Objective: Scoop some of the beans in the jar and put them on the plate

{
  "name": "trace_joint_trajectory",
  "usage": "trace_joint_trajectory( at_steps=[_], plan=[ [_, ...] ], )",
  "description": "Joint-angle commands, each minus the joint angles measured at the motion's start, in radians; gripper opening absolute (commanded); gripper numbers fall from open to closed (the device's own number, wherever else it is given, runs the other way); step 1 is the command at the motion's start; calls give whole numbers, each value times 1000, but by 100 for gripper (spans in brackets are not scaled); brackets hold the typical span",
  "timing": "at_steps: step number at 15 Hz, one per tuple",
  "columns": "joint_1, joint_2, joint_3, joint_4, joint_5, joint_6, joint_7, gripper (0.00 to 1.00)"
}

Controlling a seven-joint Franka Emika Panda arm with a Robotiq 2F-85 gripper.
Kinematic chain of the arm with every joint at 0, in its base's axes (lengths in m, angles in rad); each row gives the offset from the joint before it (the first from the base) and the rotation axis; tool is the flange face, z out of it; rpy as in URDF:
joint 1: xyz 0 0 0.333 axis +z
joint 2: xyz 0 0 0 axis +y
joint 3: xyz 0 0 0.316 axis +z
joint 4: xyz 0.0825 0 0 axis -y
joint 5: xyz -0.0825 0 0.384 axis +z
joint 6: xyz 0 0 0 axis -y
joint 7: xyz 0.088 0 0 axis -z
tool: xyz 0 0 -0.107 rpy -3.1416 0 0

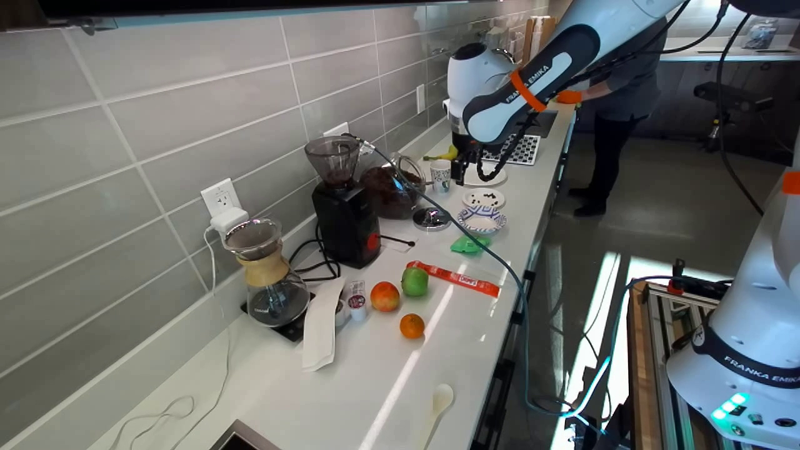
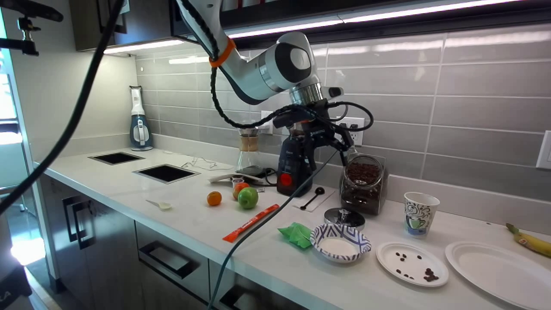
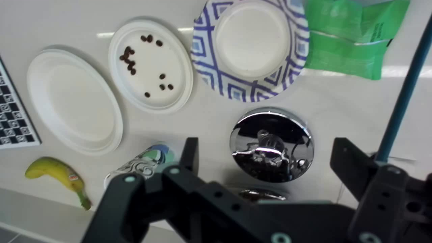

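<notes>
- Fingers point(image 3: 347, 162) are standing spread and holding nothing, hovering above the desk point(image 1: 356, 400); the shiny lid point(image 3: 271, 148) is showing below, in the gap between them.
- The jar point(image 2: 379, 189) is standing open near the desk's back edge, dark beans point(image 2: 363, 168) filling much of it.
- The small plate point(image 2: 415, 268) is lying nearer the front edge, between the bowl point(image 2: 340, 247) and a larger plate point(image 3: 77, 98); some loose beans point(image 3: 127, 55) are already resting on it.
- The black scoop point(image 2: 319, 191) is lying just beside the grinder point(image 1: 347, 219), on the side toward the front edge; reaching for it is probably forming the step in hand.
- Doing that well is likely calling for lining up the fingers across its thin handle, coming down clear of the lid and pinching away from the hollow end, leaving it free for dipping.
- The blue cable point(image 3: 405, 94) is running close to a finger; whether they are touching is not showing clearly, but steering around it is looking wise.
- Over the small plate, tipping slowly and low will probably be keeping beans from rolling off.
- "FRANKA EMIKA" is running along the arm point(image 1: 536, 81) and around the base point(image 1: 744, 337).
- Print on the green packet point(image 3: 357, 37), the red wrapper point(image 2: 251, 223) and the banana sticker point(image 3: 73, 177) is proving too small to read.
</notes>
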Motion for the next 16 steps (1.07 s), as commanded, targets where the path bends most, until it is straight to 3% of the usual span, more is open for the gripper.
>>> trace_joint_trajectory(
  at_steps=[1,5,8,13,16],
  plan=[
    [48,76,-49,15,-264,158,164,100],
    [129,196,-139,99,-594,258,340,100],
    [154,271,-167,170,-789,269,467,100],
    [176,356,-194,248,-952,248,615,100],
    [176,407,-195,284,-979,232,696,100]
  ],
)
